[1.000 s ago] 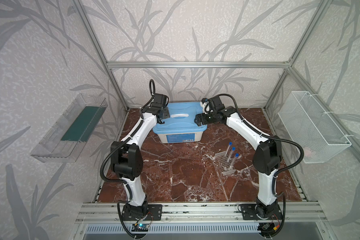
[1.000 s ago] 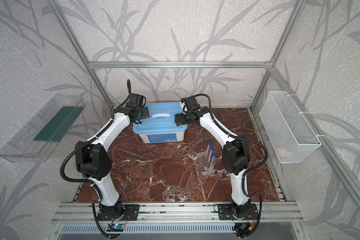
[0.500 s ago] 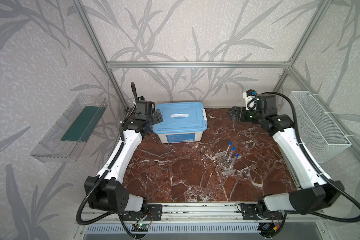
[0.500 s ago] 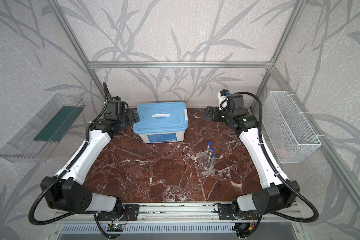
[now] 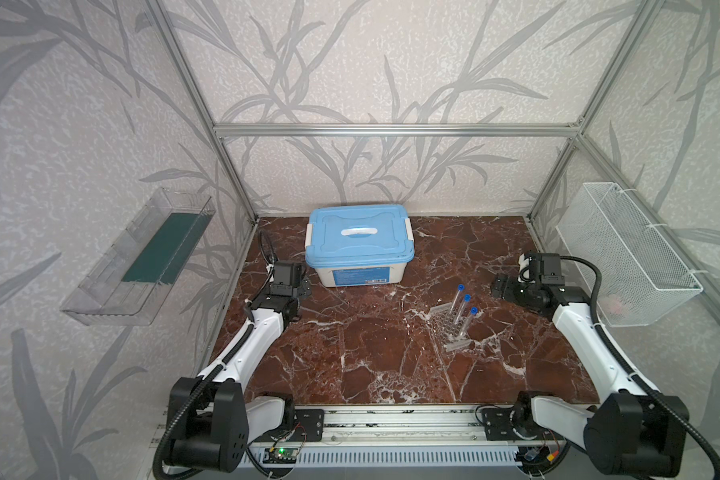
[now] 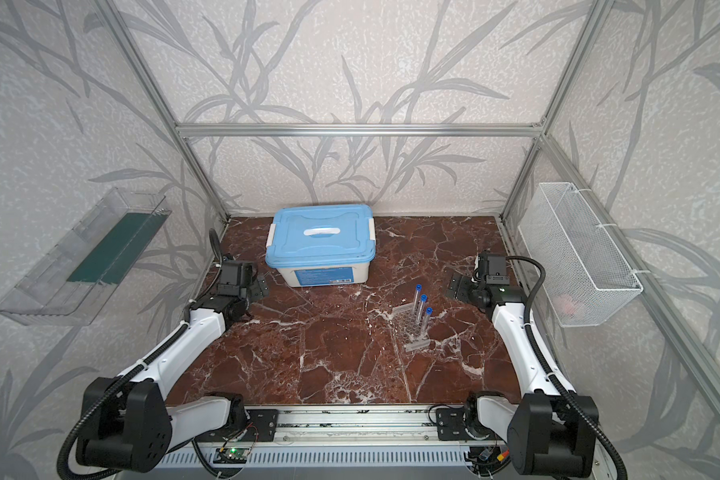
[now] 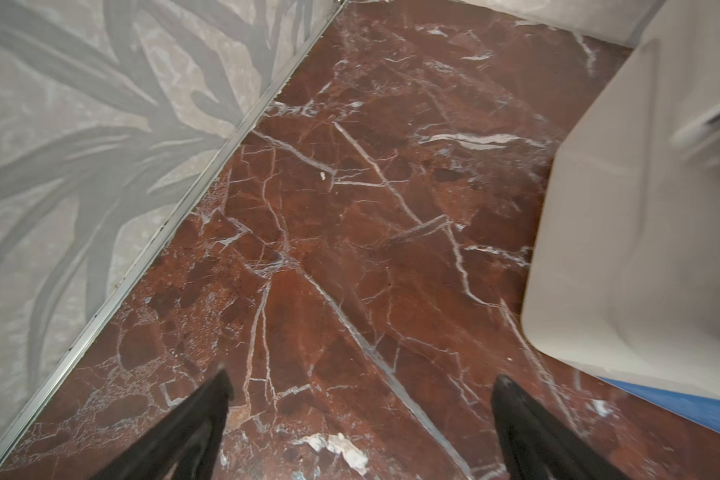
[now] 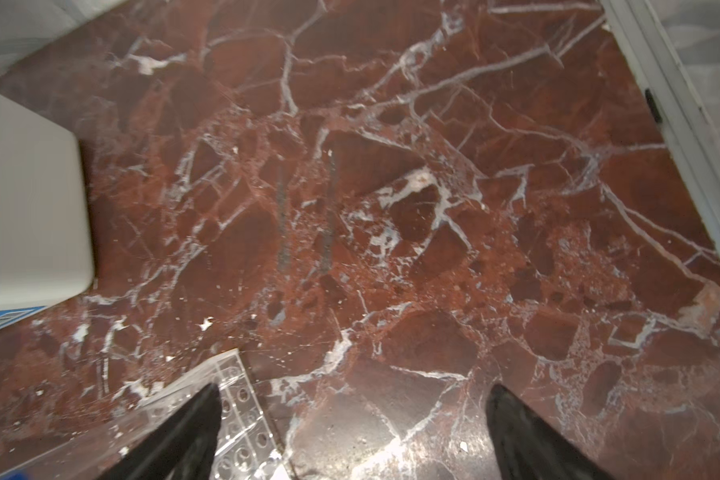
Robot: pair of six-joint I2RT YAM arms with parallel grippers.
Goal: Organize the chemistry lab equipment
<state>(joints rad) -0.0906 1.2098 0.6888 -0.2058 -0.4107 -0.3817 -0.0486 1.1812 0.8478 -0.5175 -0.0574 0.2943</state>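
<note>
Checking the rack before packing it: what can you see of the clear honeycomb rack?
The clear honeycomb rack looks like transparent plastic: a plate of round holes. It sits on the marble table, right of centre in both top views. Three blue-capped test tubes stand in holes along its right edge; nothing else touches it.

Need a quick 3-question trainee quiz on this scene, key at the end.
1. How many blue-capped tubes stand in the clear rack?
2. True or false: the blue lid sits on the white tub.
3. The right gripper is: A) holding a tube, B) open and empty, C) inside the tub.
Key: 1) three; 2) true; 3) B.
</note>
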